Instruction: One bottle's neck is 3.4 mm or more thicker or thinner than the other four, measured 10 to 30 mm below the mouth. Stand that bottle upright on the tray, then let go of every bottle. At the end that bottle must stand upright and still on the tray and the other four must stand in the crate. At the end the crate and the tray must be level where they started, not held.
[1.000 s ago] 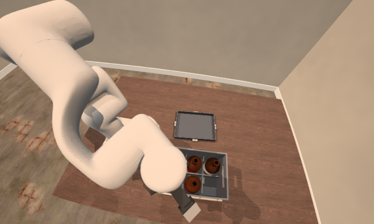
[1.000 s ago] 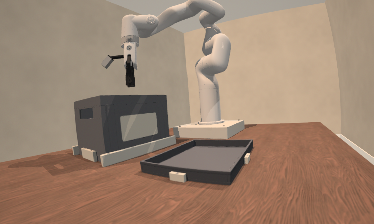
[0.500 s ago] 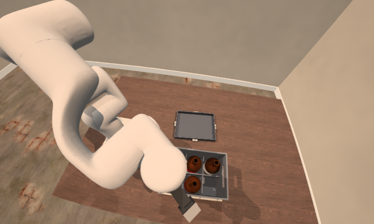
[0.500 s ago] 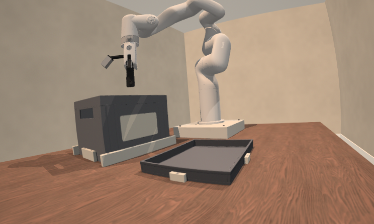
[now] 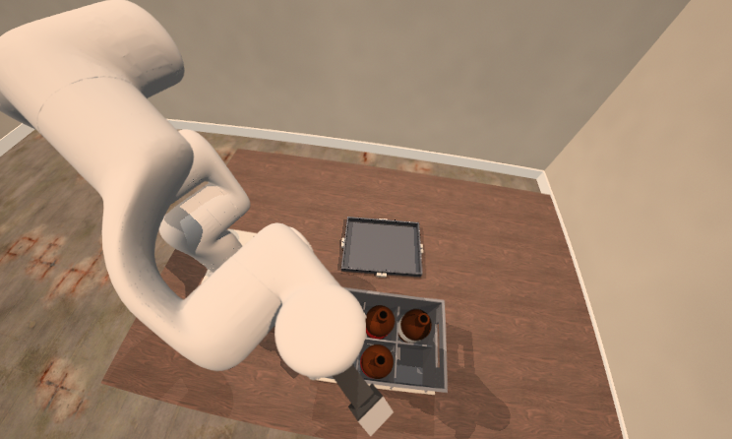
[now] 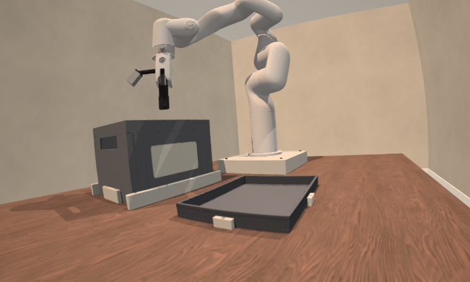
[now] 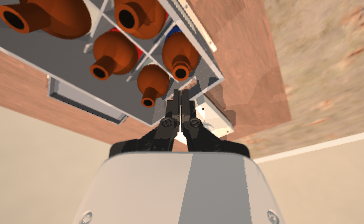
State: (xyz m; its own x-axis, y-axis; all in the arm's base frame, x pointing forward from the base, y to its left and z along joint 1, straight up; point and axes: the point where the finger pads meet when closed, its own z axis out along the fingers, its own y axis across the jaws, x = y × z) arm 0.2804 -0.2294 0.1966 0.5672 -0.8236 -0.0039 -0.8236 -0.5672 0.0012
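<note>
The dark grey crate stands on the wooden table; in the exterior view it is a tall box with a window. Several brown bottles stand upright in its cells, among them one nearest my fingers, one beside it and one further in. Three bottles show from above; the arm hides the others. My gripper hangs well above the crate, fingers pointing down. In the wrist view the fingers are pressed together with nothing between them. The shallow dark tray lies empty beside the crate.
Cream blocks hold the crate's base, and small cream stops sit at the tray's edges. The arm's base plate stands behind the tray. Walls close in behind and to the right of the table.
</note>
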